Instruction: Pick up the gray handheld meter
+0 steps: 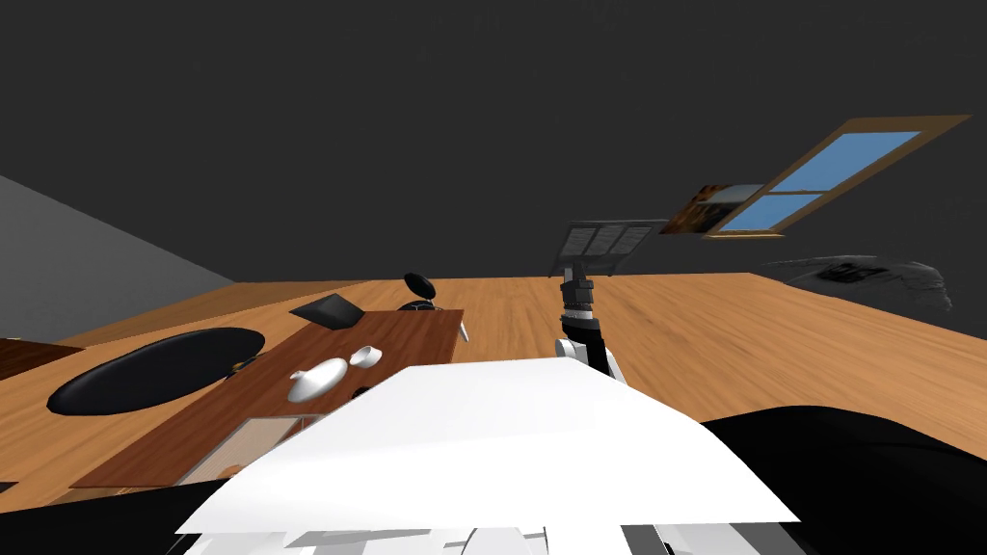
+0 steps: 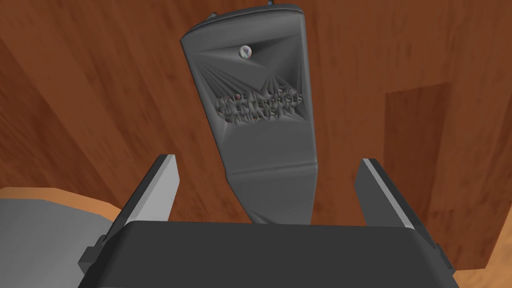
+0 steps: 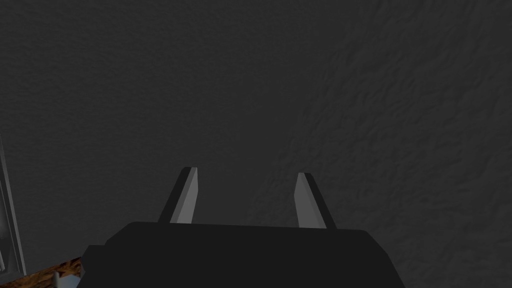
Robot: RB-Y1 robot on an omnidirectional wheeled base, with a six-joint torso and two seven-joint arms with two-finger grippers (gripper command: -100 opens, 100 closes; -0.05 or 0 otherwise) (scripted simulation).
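Note:
The grey handheld meter (image 2: 260, 115) lies back-side up on a reddish-brown wooden table (image 2: 90, 100), with a screw and raised lettering showing. My left gripper (image 2: 267, 160) is open just above it. Its fingers (image 2: 160, 190) stand apart on either side of the meter's narrow end, with a gap between each finger and the meter. My right arm (image 1: 578, 313) is raised beside the table's right end. My right gripper (image 3: 246, 172) is open with nothing between its fingers.
On the table (image 1: 405, 337) stand a white teapot-like vessel (image 1: 318, 378) and a small white cup (image 1: 364, 356). A flat black item (image 1: 328, 310) lies at its far end by a black chair (image 1: 419, 286). A black oval (image 1: 154, 371) to the left is part of another chair.

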